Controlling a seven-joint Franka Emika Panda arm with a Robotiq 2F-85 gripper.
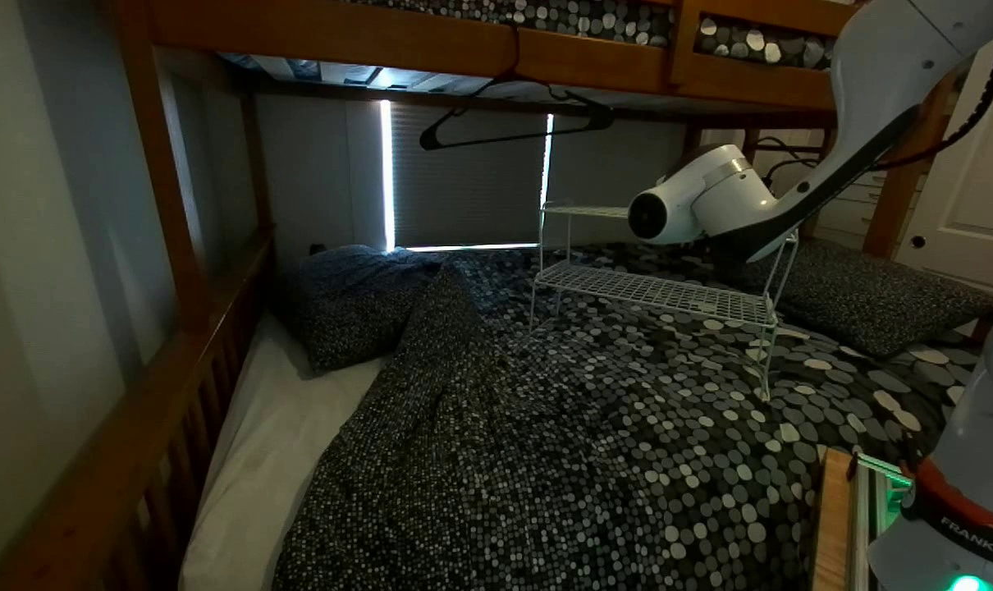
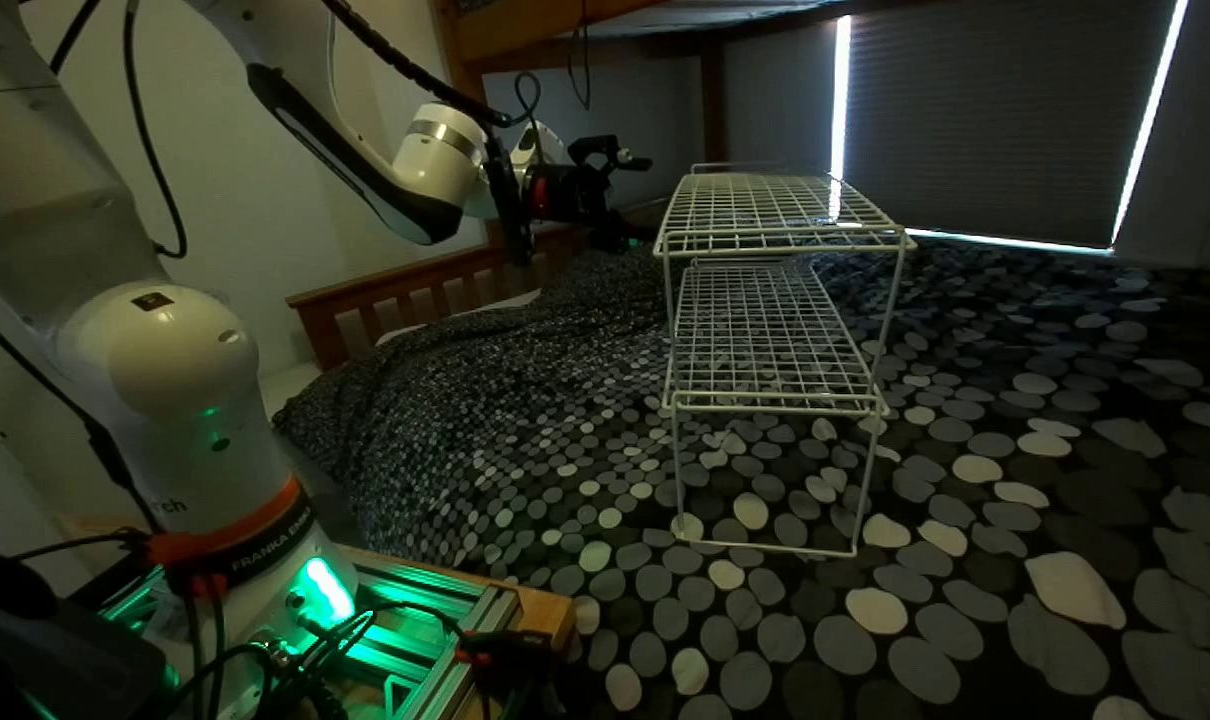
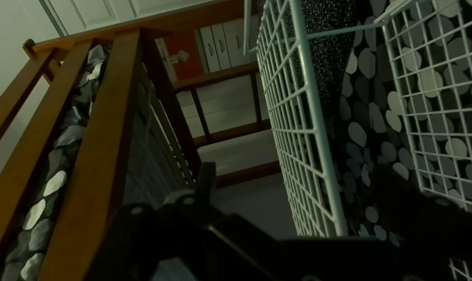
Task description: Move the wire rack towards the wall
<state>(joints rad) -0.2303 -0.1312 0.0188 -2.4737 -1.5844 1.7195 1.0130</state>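
The wire rack (image 1: 661,295) is a pale two-level wire frame standing upright on the patterned bedding. It shows in both exterior views (image 2: 783,240), and its mesh top (image 3: 317,117) runs through the wrist view. My gripper (image 2: 643,198) is open at the rack's long side, level with its upper shelf. In the wrist view the dark fingers (image 3: 294,171) are spread, one on each side of the top panel's plane. Whether they touch the wire cannot be told. In an exterior view the arm's white link hides the gripper and part of the rack's top. The wall (image 1: 308,156) with a blind-covered window stands behind the bed.
A bunk beam (image 1: 431,41) runs overhead, with a black hanger (image 1: 435,135) hanging from it. A pillow (image 1: 357,308) lies on the left and another (image 1: 866,300) on the right in that exterior view. A wooden bed rail (image 2: 415,285) stands behind the arm.
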